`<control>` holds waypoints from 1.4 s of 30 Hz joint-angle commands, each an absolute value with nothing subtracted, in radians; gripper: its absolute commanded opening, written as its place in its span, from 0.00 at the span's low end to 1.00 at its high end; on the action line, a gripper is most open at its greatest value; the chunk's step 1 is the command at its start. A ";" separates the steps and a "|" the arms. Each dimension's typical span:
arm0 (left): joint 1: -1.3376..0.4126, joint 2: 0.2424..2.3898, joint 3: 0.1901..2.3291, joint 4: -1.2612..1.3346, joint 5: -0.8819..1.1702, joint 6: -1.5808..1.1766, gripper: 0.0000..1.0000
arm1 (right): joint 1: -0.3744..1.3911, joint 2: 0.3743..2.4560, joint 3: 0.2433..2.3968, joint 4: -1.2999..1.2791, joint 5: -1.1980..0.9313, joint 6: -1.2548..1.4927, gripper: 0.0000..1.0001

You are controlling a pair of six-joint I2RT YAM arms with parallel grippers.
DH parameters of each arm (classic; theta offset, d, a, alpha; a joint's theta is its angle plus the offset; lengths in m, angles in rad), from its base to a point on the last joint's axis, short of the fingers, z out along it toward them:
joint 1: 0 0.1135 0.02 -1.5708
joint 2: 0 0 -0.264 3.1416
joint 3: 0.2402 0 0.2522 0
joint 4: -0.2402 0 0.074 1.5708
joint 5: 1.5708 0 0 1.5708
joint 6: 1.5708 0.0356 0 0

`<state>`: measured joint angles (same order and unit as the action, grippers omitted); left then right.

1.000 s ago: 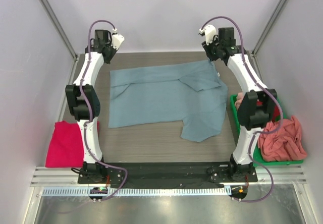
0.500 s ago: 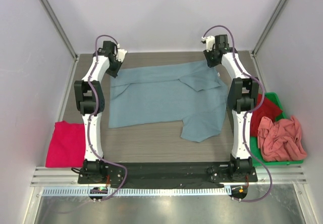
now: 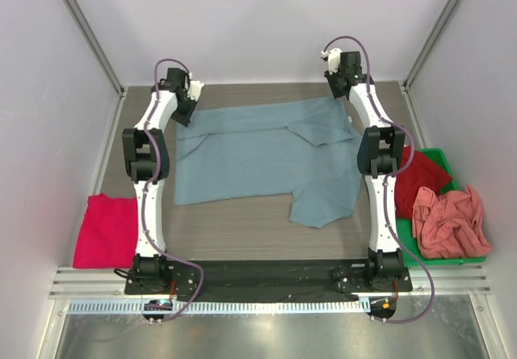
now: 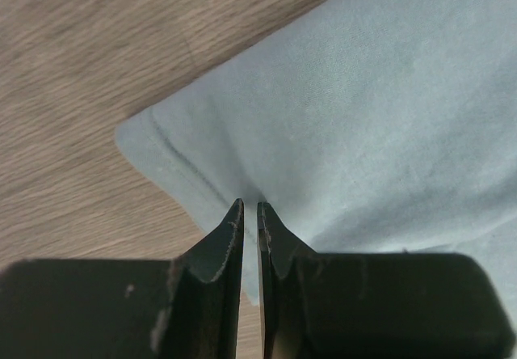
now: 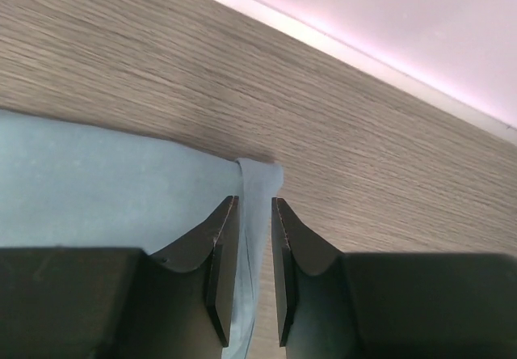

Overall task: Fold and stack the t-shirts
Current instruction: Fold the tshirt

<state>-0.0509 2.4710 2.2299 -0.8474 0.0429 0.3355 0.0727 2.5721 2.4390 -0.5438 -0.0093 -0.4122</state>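
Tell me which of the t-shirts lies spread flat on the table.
The grey-blue t-shirt, opened out at the centre. The magenta t-shirt sits at the left near edge; the salmon t-shirt and red t-shirt are in the green bin.

Robot lab cell: bare white walls (image 3: pixel 266 19), aluminium frame rail (image 3: pixel 452 282), wood-grain table (image 3: pixel 242 230)
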 commanded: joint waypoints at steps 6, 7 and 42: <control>-0.058 2.493 2.272 -0.836 0.029 0.325 0.11 | 0.083 2.622 2.520 -0.480 0.060 -0.425 0.28; -0.060 2.494 2.272 -0.836 0.029 0.325 0.12 | 0.081 2.623 2.519 -0.479 0.063 -0.425 0.28; -0.081 2.505 2.260 -0.822 -0.049 0.371 0.11 | 0.066 2.642 2.557 -0.456 0.078 -0.361 0.22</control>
<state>-0.0784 2.4943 2.2383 -0.8425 -0.0345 0.3519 0.0685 2.7052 2.5484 -0.4831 0.0814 -0.3782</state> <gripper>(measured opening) 0.108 0.203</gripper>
